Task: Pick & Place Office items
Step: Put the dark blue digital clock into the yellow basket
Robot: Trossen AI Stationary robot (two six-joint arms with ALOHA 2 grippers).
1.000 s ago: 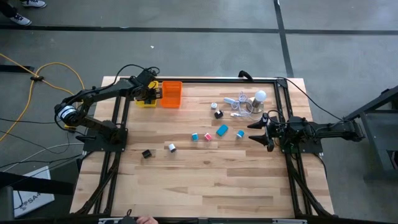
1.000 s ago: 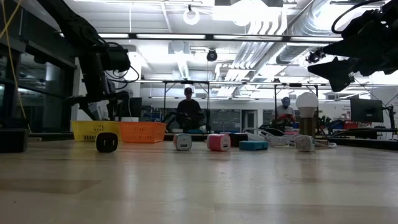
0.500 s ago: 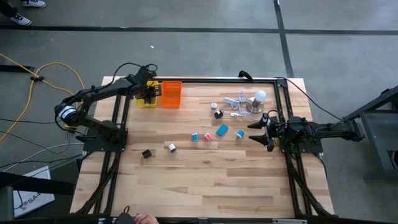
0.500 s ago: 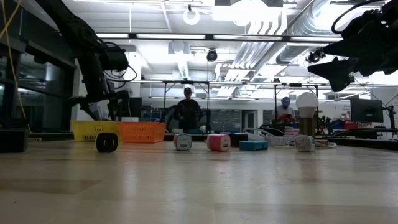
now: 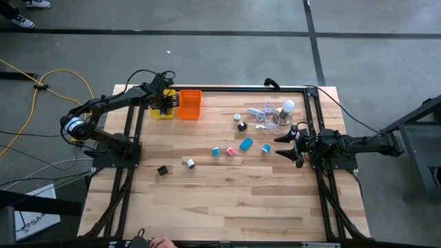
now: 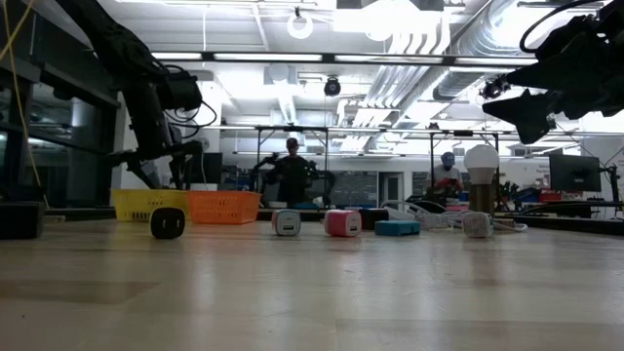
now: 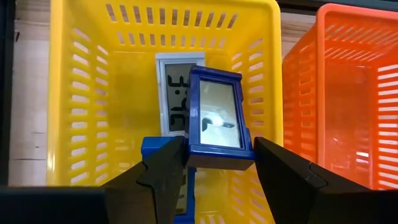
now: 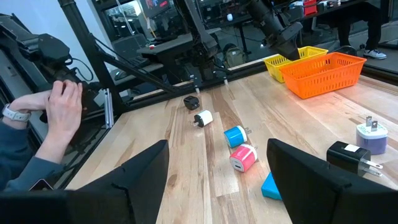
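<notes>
At the upper left of the high view, the left gripper (image 5: 163, 102) is hanging over the yellow basket (image 5: 158, 114), its fingers pinching a blue-framed clock (image 7: 217, 118) by its two long sides. The clock is looking rigid and light, with a glossy face that could slip or crack, so the flat side edges seem the right hold. A white-framed clock (image 7: 172, 93) is already lying on the basket floor below, and the slotted walls are crowding close, with the orange basket (image 5: 190, 104) touching just to the right. Mid-frame, small items (image 5: 238, 147) are lying scattered on bare wood, well apart. At the right, the right gripper (image 5: 287, 144) is hovering with jaws spread wide, holding nothing.
</notes>
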